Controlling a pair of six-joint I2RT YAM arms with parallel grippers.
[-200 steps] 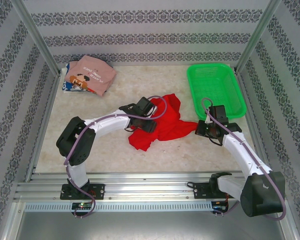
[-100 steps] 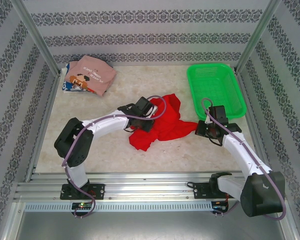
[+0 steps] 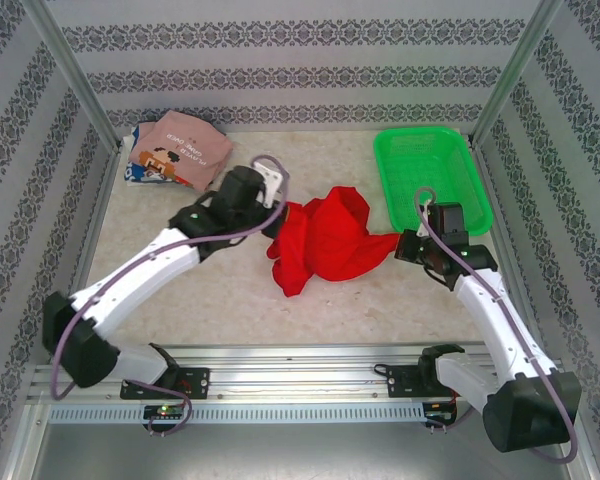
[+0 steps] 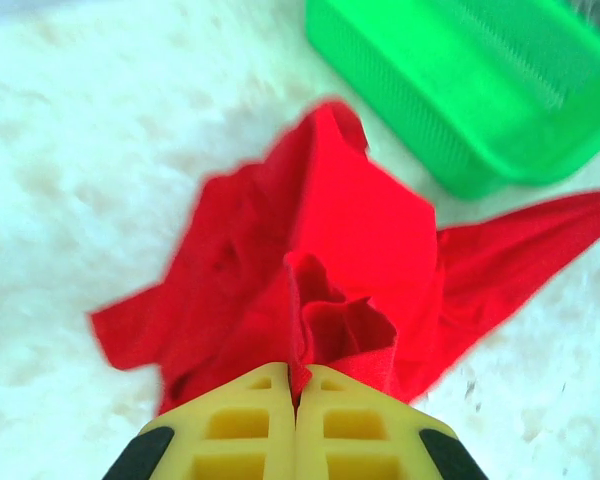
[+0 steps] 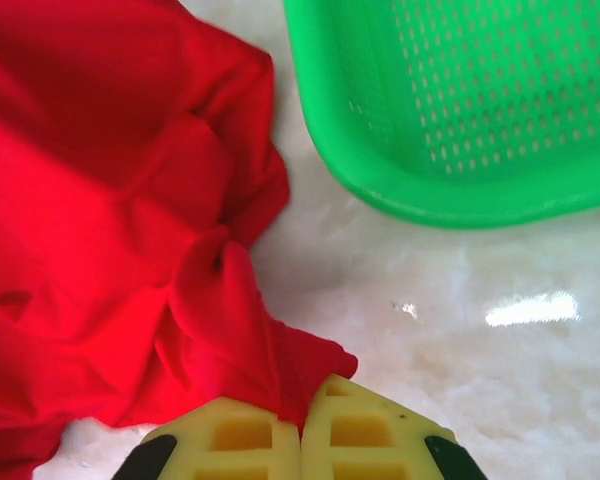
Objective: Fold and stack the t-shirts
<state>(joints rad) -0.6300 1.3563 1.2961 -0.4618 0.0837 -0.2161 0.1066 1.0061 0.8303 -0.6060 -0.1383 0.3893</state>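
The counter (image 3: 230, 300) is overlooked from high above. Both wrist views are aimed closely toward the green basket (image 3: 420, 160), across the red t-shirt (image 3: 325, 240) shared by all.

I've got the green mesh basket (image 3: 420, 131) at the far right of the worktop (image 3: 230, 300), open side up, close to the right wall. On my right wrist feed the basket's perforated floor (image 5: 460, 100) shows sharp; on the left wrist feed the basket (image 4: 480, 90) is blurred. The worktop is pale and mottled like marble, with a bright glint (image 5: 530, 310) just beside the basket. Patterned wall panels (image 3: 280, 70) box it in, slanted metal posts (image 3: 70, 70) stand at the back corners, and an aluminium rail (image 3: 300, 380) runs along the near edge.
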